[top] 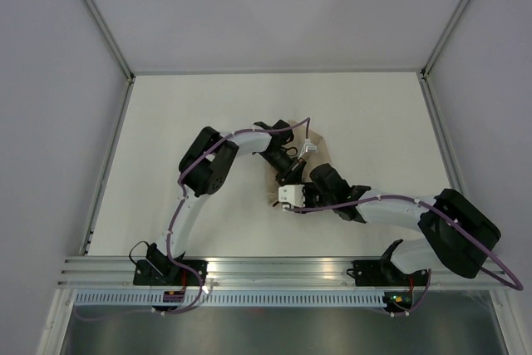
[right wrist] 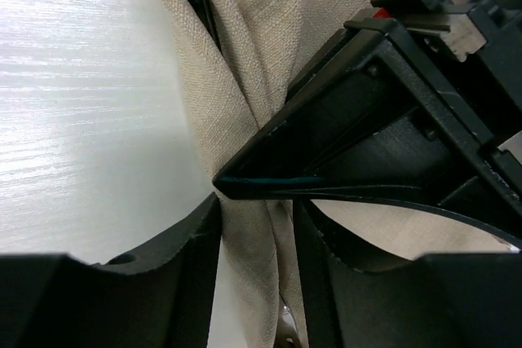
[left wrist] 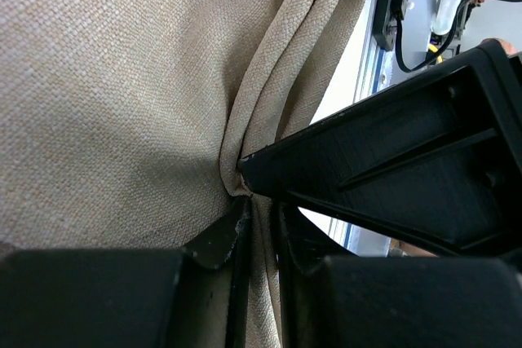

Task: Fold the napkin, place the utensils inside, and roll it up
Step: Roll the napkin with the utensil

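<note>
The beige napkin (top: 321,153) lies bunched in the middle of the table, mostly hidden under both wrists. My left gripper (top: 292,174) is shut on a gathered fold of the napkin (left wrist: 122,79); the cloth runs between its fingers (left wrist: 218,238). My right gripper (top: 306,190) is closing on a bunched strip of the napkin (right wrist: 253,226) a finger's length from the left one. Each gripper's black finger shows as a wedge in the other's wrist view (left wrist: 383,169). A small shiny metal bit (right wrist: 283,321) peeks from the folds; the utensils are otherwise hidden.
The white tabletop (top: 183,122) is bounded by grey walls and a metal frame (top: 108,31). The arm bases sit on the rail (top: 274,272) at the near edge. A purple cable (top: 287,128) loops over the left wrist.
</note>
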